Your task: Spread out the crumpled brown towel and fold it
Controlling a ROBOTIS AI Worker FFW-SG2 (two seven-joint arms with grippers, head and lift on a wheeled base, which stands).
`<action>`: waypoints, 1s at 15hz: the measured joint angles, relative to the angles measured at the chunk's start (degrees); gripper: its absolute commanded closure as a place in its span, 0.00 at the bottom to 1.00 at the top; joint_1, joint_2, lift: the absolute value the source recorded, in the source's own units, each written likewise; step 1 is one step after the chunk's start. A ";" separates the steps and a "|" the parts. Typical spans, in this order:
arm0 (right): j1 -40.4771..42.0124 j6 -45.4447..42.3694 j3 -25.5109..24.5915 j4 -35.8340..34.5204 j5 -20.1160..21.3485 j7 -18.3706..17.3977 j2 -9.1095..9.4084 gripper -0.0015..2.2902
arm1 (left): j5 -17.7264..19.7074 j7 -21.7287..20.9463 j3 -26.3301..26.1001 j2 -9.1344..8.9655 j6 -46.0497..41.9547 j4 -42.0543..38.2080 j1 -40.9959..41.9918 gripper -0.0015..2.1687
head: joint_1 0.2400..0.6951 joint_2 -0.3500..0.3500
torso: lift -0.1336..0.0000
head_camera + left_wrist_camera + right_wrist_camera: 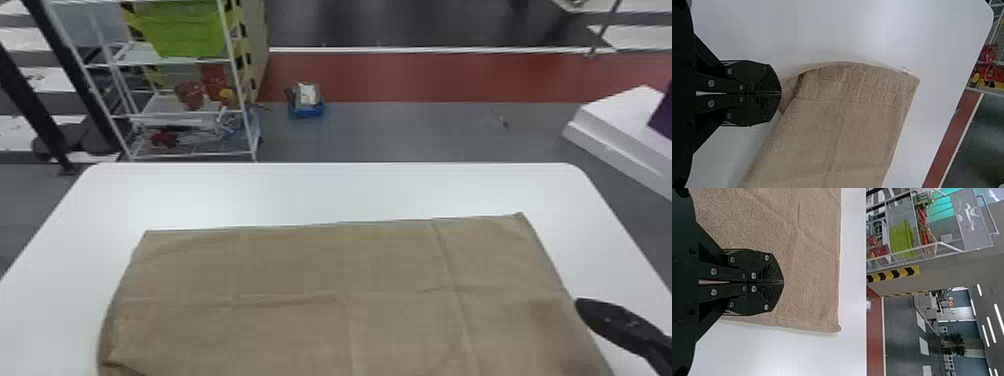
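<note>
White counter (325,192) is bearing the brown cloth towel (300,270), which is lying long side crosswise between my black left hand (781,93) and black right hand (783,282), fingers together; I can't tell if they're pinching cloth.

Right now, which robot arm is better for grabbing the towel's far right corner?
Right, I'd say. The right gripper is by the brown towel's right edge, on the same side as that corner. The left gripper is at the opposite end.
</note>
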 measured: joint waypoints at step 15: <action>-1.50 1.74 0.13 1.92 0.75 -0.06 -0.95 0.81 | -8.90 1.89 -3.88 1.91 -3.31 5.76 -2.91 0.75 | 1.00 0.61 | 0.07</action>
